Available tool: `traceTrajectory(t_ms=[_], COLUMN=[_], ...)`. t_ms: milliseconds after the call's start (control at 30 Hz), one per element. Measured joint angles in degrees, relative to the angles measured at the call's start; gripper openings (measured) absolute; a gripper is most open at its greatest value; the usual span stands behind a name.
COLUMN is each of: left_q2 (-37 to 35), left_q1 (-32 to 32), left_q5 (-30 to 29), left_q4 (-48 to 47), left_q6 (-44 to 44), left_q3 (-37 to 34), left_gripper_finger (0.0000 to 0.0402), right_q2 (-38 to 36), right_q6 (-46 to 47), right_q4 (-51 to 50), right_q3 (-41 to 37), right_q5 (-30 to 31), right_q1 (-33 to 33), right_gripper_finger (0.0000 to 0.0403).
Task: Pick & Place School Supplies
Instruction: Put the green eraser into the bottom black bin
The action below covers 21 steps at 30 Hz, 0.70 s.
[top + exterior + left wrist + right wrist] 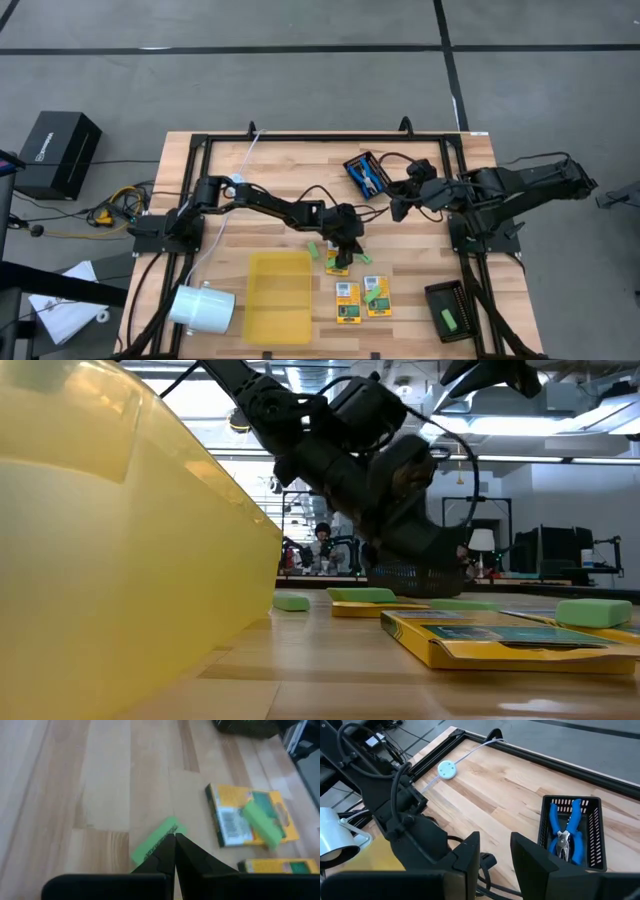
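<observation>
Overhead, your left claw (340, 252) sits shut at table centre; blue pliers (368, 176) rest in the 1 o'clock tray (353, 166), one stick in the 5 o'clock tray (437, 298); three crayon boxes (347, 302) remain. Low, the arm hides things. Left wrist: stick (152, 842) beneath shut tips. Right wrist: right claw (495, 851) narrowly parted, empty.
</observation>
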Motion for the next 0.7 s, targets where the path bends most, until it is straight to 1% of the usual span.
traceTrajectory(t_ms=[233,700], left_q2=[0.1,0.2], left_q1=[0.0,-0.2], left_q5=[0.0,0.2], left_q4=[0.3,0.9], left_q6=[0.2,0.5], left_q3=[-1.8,-1.8], left_gripper_finger=[0.0001,0.0001], right_q2=[0.0,0.0], right_q6=[0.0,0.0], right_q4=[0.1,0.1], right_q3=[0.0,0.0], right_q5=[0.0,0.1], right_q1=[-0.1,-0.1], right_gripper_finger=[0.0102,0.0102])
